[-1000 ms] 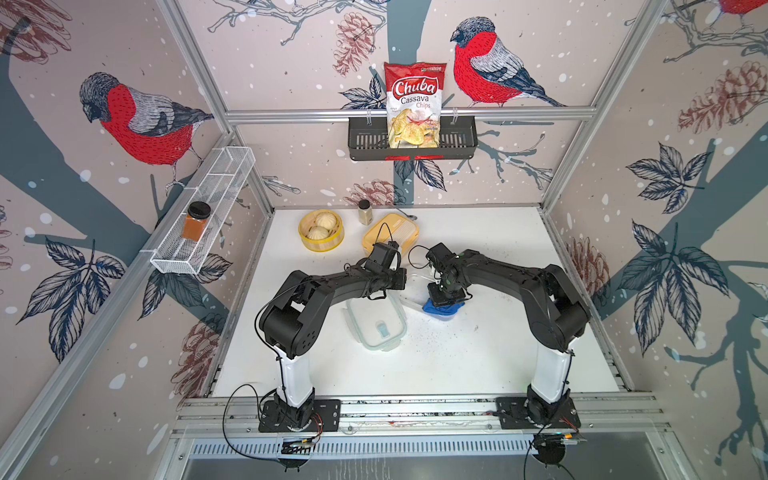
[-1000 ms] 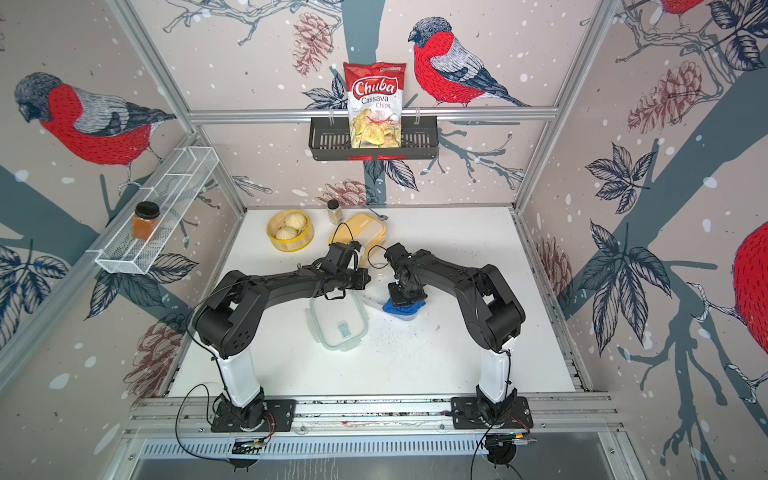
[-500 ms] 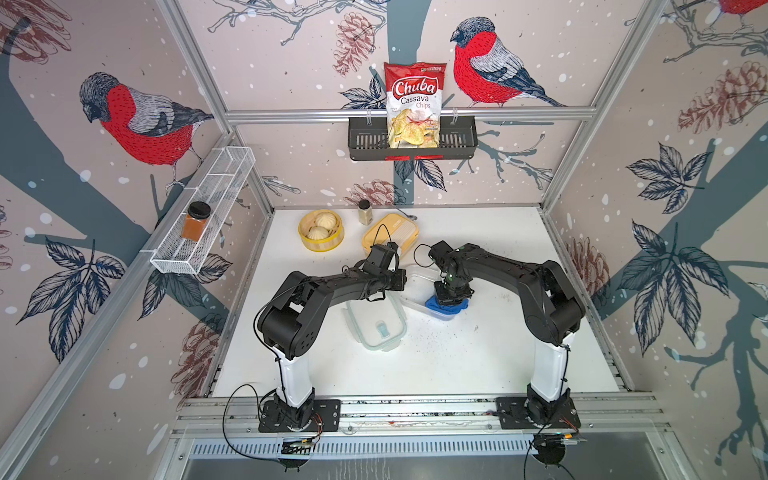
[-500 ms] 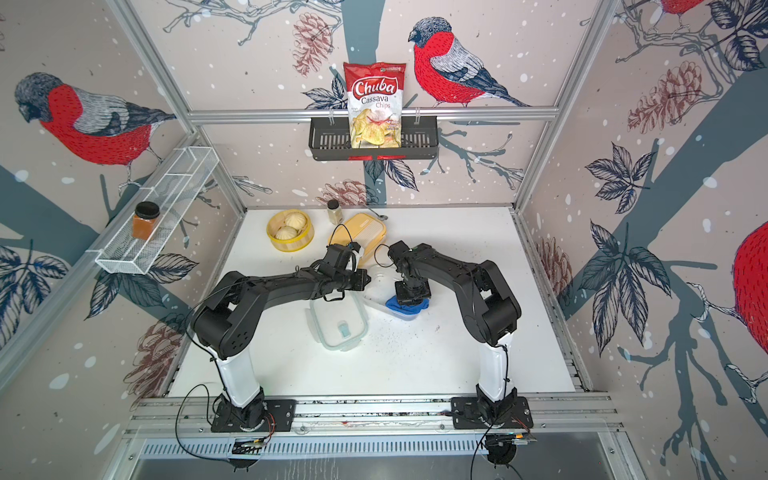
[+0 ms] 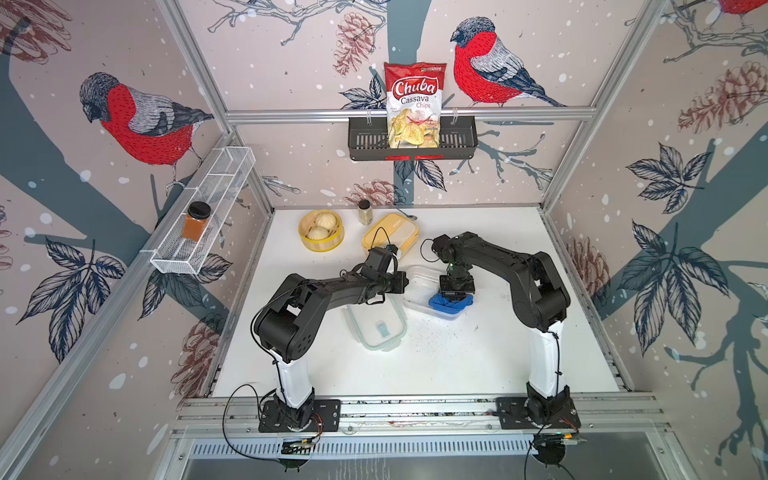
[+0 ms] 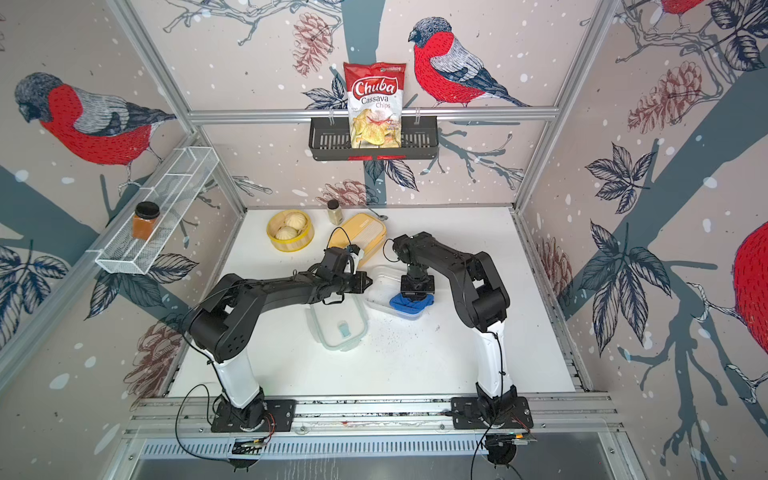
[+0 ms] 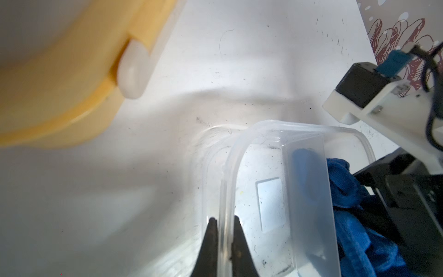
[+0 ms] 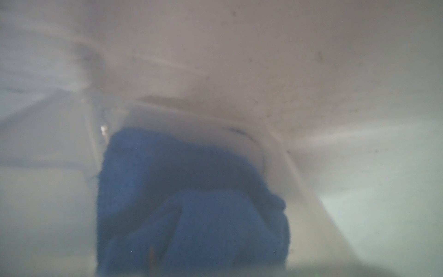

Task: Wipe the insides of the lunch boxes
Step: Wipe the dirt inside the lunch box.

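Clear rounded-rectangular lid with green rim (image 5: 376,328) lies flat on the white tabletop (image 5: 457,365), under the left arm. Yellow rounded-rectangular lunch box (image 5: 388,237) sits at the back with its lid on, nothing touching it. Left gripper (image 7: 224,218): jaws narrow, pinching the left-end wall of the clear transparent plastic lunch box (image 7: 299,126), 1 finger inside, 1 outside. That box is mid-table between the 2 arms, open, just beside the lid. Crumpled blue cloth (image 5: 451,303) is inside it at the right end. Right gripper (image 5: 454,294) points straight down, jaws clamped on the cloth, tips buried in it. Right wrist view is blurred: only cloth and box wall.
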`<control>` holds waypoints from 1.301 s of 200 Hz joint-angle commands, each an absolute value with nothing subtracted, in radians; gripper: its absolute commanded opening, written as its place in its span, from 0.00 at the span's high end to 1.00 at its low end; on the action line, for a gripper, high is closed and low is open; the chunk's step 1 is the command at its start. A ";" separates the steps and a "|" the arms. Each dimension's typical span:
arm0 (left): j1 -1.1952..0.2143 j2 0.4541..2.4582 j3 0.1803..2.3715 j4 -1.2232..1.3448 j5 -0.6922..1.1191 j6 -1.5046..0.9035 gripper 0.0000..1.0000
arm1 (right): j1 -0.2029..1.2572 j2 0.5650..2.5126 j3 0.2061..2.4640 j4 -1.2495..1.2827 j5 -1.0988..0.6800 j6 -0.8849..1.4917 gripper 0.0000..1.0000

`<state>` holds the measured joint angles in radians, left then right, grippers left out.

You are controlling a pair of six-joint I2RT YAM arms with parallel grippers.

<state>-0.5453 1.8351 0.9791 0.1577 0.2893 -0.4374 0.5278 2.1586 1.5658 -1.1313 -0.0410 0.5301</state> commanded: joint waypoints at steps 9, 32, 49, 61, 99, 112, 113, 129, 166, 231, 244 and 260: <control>-0.524 1.838 0.973 0.124 0.198 -0.423 1.00 | 0.462 2.270 1.592 -1.259 0.614 0.580 1.00; -0.523 1.832 0.965 0.130 0.199 -0.422 1.00 | 0.447 2.285 1.657 -1.230 0.631 0.591 1.00; -0.523 1.829 0.959 0.132 0.202 -0.423 1.00 | 0.440 2.292 1.721 -1.227 0.650 0.603 1.00; -0.524 1.825 0.956 0.133 0.201 -0.425 1.00 | 0.438 2.283 1.760 -1.218 0.653 0.608 1.00; -0.523 1.824 0.957 0.134 0.204 -0.426 1.00 | 0.430 2.233 1.865 -1.154 0.588 0.610 1.00; -0.524 1.822 0.956 0.136 0.205 -0.427 1.00 | 0.430 2.233 1.896 -1.147 0.597 0.613 1.00; -0.524 1.822 0.956 0.137 0.205 -0.427 1.00 | 0.430 2.233 1.897 -1.145 0.598 0.612 1.00; -0.524 1.822 0.955 0.141 0.211 -0.428 1.00 | 0.428 2.246 1.912 -1.131 0.588 0.599 1.00; -0.524 1.838 0.963 0.144 0.239 -0.430 1.00 | 0.420 2.318 1.902 -1.120 0.568 0.579 1.00; -0.525 1.910 1.029 0.084 0.295 -0.428 1.00 | 0.408 2.306 1.846 -1.072 0.574 0.552 1.00; -0.525 1.914 1.033 0.075 0.293 -0.426 1.00 | 0.403 2.290 1.827 -1.037 0.570 0.556 1.00; -0.526 1.928 1.045 0.056 0.297 -0.422 1.00 | 0.402 2.277 1.807 -0.977 0.547 0.544 1.00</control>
